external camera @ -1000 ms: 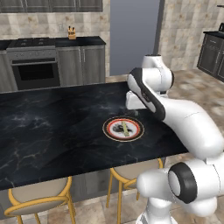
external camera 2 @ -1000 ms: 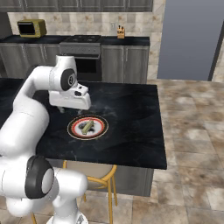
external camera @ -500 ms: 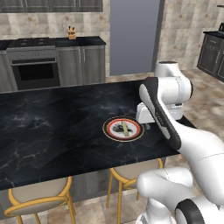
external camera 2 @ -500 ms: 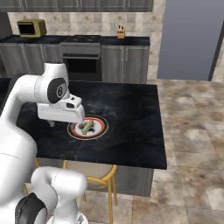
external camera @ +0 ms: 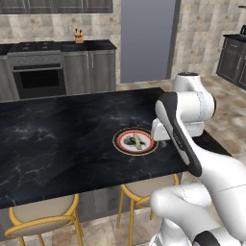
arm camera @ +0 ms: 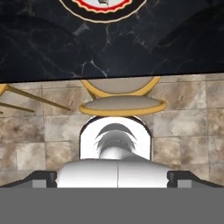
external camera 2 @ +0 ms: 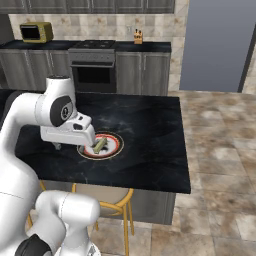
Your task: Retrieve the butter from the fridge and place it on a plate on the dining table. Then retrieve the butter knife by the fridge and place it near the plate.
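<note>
From my station I saw the butter (external camera: 137,141) as a slim yellowish-olive stick lying on the plate (external camera: 121,142), a round dish with a black rim, a red ring and a white centre with a dark print. The plate sat on the dining table (external camera: 57,134), close to the table's near long edge and toward its right end in the left base view. To the left of the plate the glossy black marble ran on bare for most of the table's length. A yellow-legged stool (external camera: 41,218) stood under the near edge left of the plate, and another stool (external camera: 144,190) stood almost below it.

In the left base view the butter's long axis ran roughly from the near edge toward the far edge of the table, leaning slightly. In the right base view the butter (external camera 2: 99,144) lay on the plate (external camera 2: 112,147) just beside the arm's white hand.

The gripper (external camera 2: 70,146) hung low by the plate's side; its fingers stood wide apart and held nothing.
</note>
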